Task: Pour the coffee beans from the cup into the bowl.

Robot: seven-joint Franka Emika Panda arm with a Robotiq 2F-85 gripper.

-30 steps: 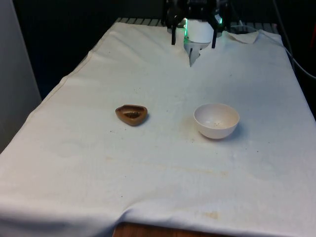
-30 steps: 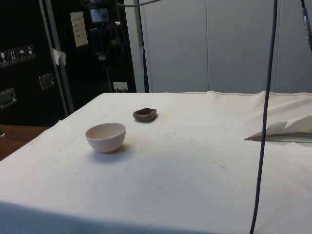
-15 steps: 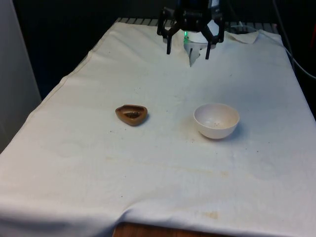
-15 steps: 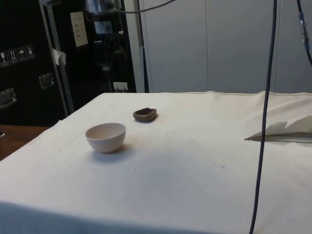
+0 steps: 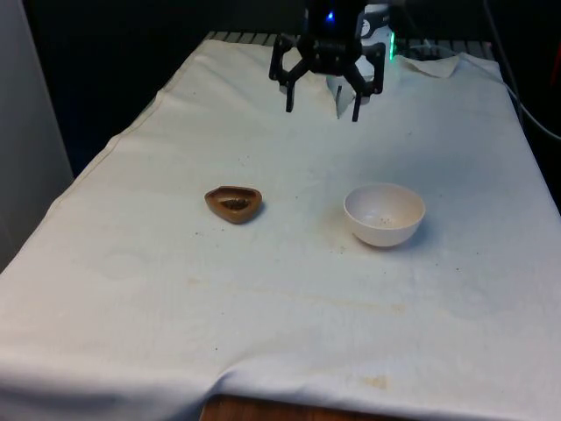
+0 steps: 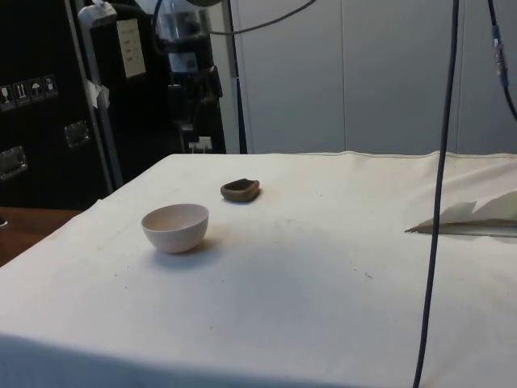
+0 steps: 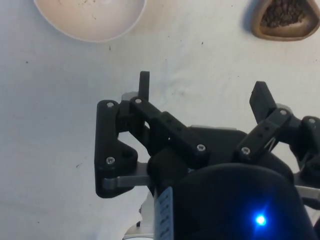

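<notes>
Hovering in the upper middle of the front view, the gripper (image 5: 322, 98) hung above the cloth at the far end of the table (image 5: 131, 289), fingers spread wide and holding nothing. Wrist view confirmed it: both fingertips (image 7: 144, 82) well apart, bare cloth between them.

Cup (image 5: 234, 203), a low brown dish-like vessel, sat left of centre in the front view, upright on the cloth, dark coffee beans (image 7: 285, 12) visible inside. In the side view it lay in the middle distance, beyond the bowl. Untouched; gripper well apart from it.

Bowl (image 5: 384, 213), white, stood right of centre in the front view, near the cup but not touching. Only a few dark specks inside it in the wrist view, so nothing appeared poured yet.

Judgement: approach stage, task barely begun. The open stance likely suits straddling the cup's rim or body. The two vessels sitting side by side would keep the carry short. Cup is shallow and irregular in outline, so a grip may be insecure and beans could spill with any early tilt.
</notes>
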